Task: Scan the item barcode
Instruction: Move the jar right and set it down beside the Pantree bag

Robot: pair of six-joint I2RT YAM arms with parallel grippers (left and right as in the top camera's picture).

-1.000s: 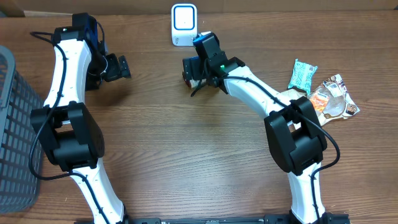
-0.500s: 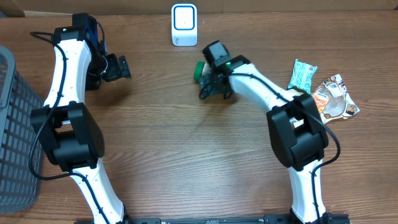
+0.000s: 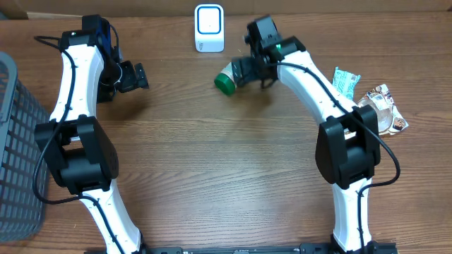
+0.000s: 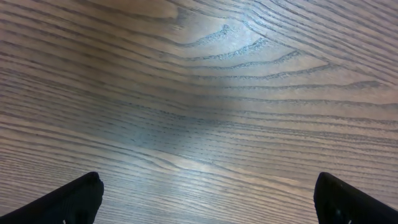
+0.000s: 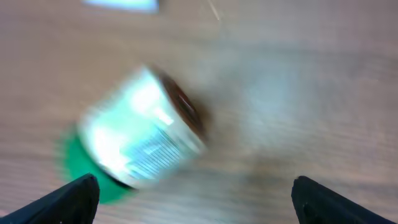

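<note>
Overhead view: a bottle is seen lying on its side near the far edge of the counter, just in front of the scanner.
Right claw: spread open just beside the bottle, nothing gripped.
Left claw: spread open, empty, toward the far left corner.
Progress: no scan is shown; lifting the bottle's barcode to the scanner is judged to be left.
Counts: one bottle, one scanner, two snack packets by the right edge, one basket at the left edge.

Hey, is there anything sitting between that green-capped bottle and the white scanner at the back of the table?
Nothing visible. The bottle lies on its side, with only bare table between it and the scanner. The open right gripper sits to the bottle's side, off that line.
</note>
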